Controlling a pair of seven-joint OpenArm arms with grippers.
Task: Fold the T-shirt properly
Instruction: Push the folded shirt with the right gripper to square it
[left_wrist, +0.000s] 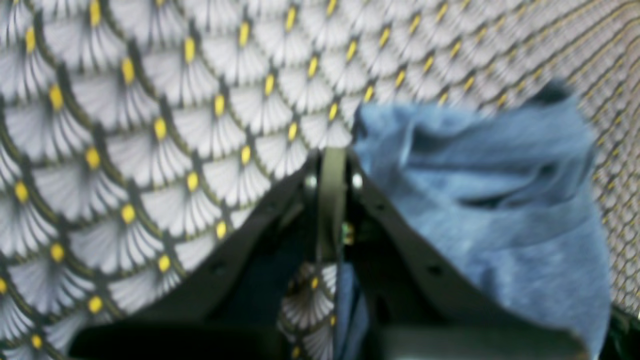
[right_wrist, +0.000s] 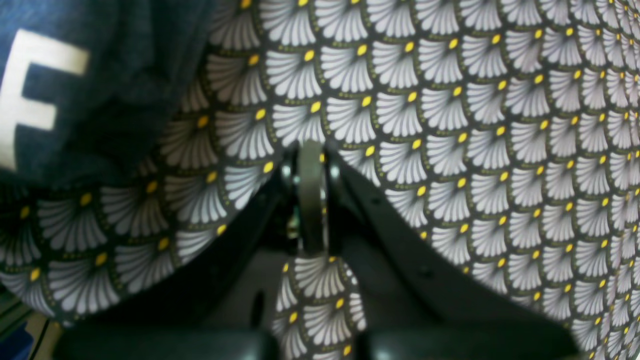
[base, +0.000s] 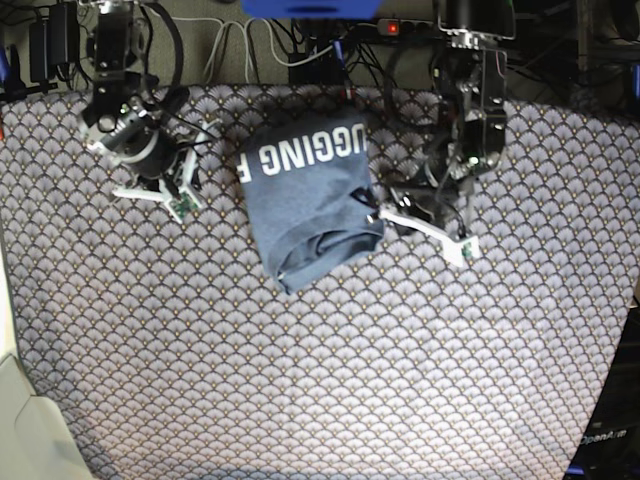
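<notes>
The slate-blue T-shirt (base: 308, 195) lies folded into a compact bundle at the back middle of the table, white block lettering up along its far edge. My left gripper (base: 376, 208) is shut at the bundle's right edge. In the left wrist view its pads (left_wrist: 332, 162) meet beside bunched blue folds of the T-shirt (left_wrist: 500, 200), with no cloth seen between them. My right gripper (base: 193, 176) is shut over bare tablecloth, left of the shirt and apart from it. Its closed tips (right_wrist: 310, 150) show in its wrist view, with a lettered corner of the T-shirt (right_wrist: 100, 75) at upper left.
A scallop-patterned tablecloth (base: 320, 380) covers the whole table. Cables and a power strip (base: 400, 28) run along the back edge behind both arm bases. A beige surface (base: 20, 420) sits off the table's front left corner.
</notes>
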